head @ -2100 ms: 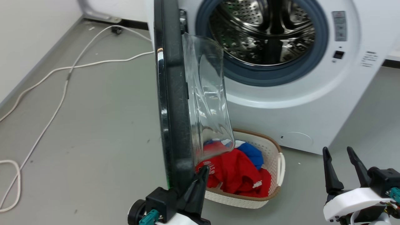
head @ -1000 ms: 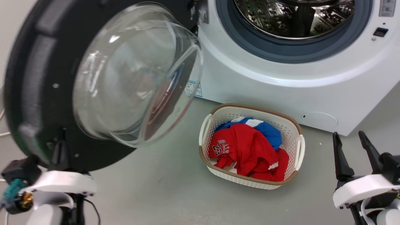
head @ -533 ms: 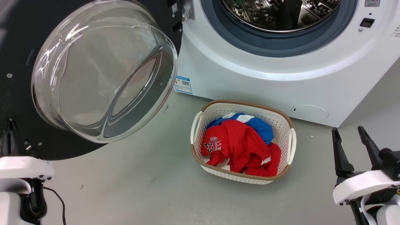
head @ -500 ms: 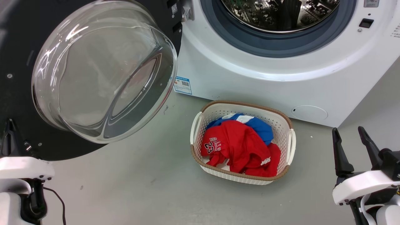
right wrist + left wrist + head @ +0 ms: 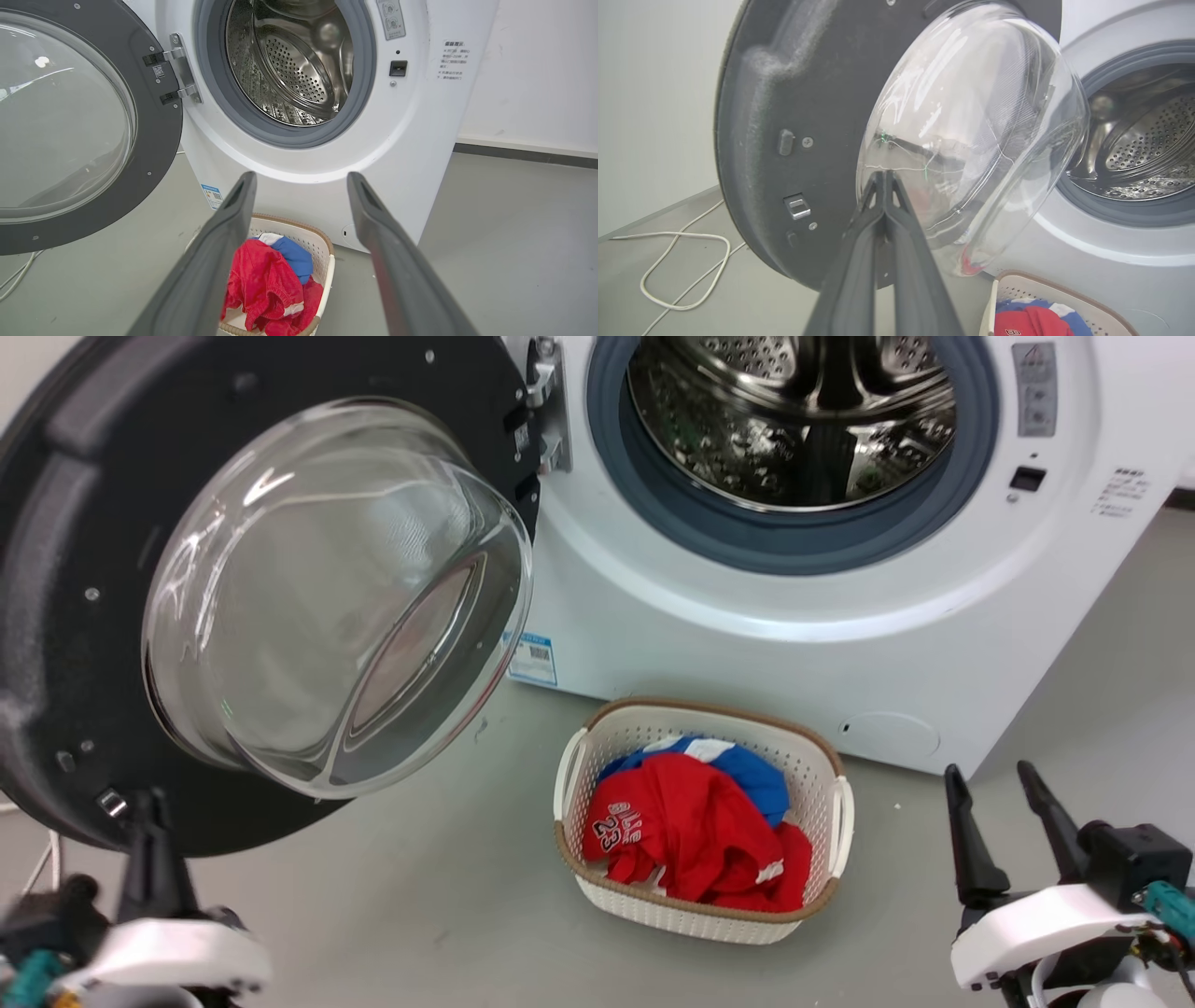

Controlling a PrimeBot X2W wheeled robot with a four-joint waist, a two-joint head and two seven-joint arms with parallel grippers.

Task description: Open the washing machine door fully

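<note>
Standing wide on its metal hinge (image 5: pixel 549 411), the washing machine door (image 5: pixel 65 616) hangs to the left of the washing machine (image 5: pixel 747 653). Its black inner face and bulging glass bowl (image 5: pixel 327 597) are turned toward the head camera, and the steel drum (image 5: pixel 794 420) and blue-grey gasket (image 5: pixel 653 504) are fully exposed. By my reading the job is largely done: the door sits well past square to the machine's front, and what is left, if anything, is a last bit of hinge travel these views cannot settle. The left gripper (image 5: pixel 883 175) is closed, fingers pressed together and holding nothing, its tips near the door's lower rim and bowl; whether they touch I cannot tell. The right gripper (image 5: pixel 988 773) hovers spread and empty, low at the right and well apart from the door, near a white laundry basket (image 5: pixel 842 803) of red and blue clothes (image 5: pixel 681 821).
</note>
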